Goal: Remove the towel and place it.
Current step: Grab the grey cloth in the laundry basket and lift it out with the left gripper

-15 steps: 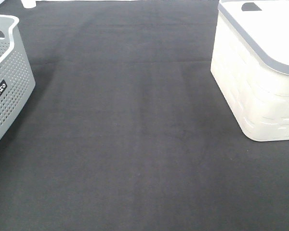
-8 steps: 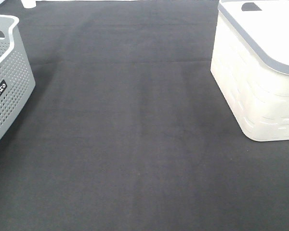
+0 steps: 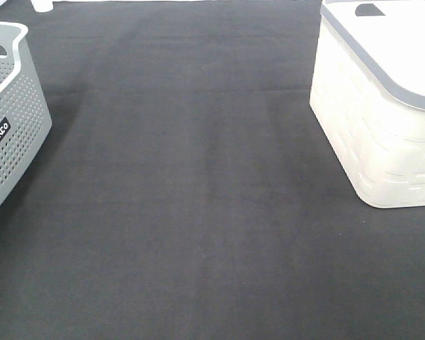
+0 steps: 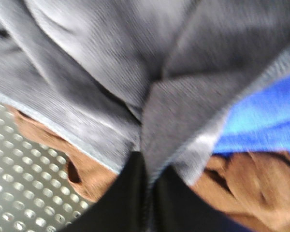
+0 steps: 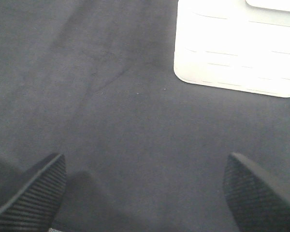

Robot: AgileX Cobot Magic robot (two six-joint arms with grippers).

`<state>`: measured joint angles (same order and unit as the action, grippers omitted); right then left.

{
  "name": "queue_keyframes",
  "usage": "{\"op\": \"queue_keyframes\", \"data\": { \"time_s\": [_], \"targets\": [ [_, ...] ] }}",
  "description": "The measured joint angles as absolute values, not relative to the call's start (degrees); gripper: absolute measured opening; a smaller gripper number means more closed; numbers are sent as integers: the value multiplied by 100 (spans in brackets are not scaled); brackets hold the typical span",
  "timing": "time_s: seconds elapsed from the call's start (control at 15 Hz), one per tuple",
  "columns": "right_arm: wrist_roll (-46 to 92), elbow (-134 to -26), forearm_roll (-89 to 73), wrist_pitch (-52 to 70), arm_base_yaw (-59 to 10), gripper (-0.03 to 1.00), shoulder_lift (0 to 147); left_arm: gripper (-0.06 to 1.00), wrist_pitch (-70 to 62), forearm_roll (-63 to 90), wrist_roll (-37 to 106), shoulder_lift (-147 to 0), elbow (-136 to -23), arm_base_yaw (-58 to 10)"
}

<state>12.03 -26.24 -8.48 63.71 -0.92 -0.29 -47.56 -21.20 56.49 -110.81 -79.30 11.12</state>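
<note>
Left gripper [image 4: 147, 168]: jaws pinched on a towel [image 4: 111, 58] fold, seemingly inside basket [image 3: 10, 134] at high view's left edge. Lift straight, slowly, clear of brown cloth [image 4: 246, 183]. Right gripper [image 5: 147, 193]: jaws wide, idle.

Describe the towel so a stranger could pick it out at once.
Start at the grey perforated basket on the left of the black table covering. Inside it lie cloths, and the left claw is shut on the towel. It is the grey-lavender one on top, with pale edges, not the brown cloth or the blue cloth beneath.
</note>
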Motion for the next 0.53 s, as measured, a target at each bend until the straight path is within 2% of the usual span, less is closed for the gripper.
{"op": "queue_keyframes", "data": {
  "time_s": [0.07, 0.53],
  "targets": [
    [1203, -2624, -848, 6371, -92, 84, -29, 0, -4824, -2154, 5649, -11104, -7930, 1112],
    [1203, -2624, -848, 6371, -92, 84, -29, 0, -6005, -1753, 5237, -10416, -8829, 1112]
  ]
}}
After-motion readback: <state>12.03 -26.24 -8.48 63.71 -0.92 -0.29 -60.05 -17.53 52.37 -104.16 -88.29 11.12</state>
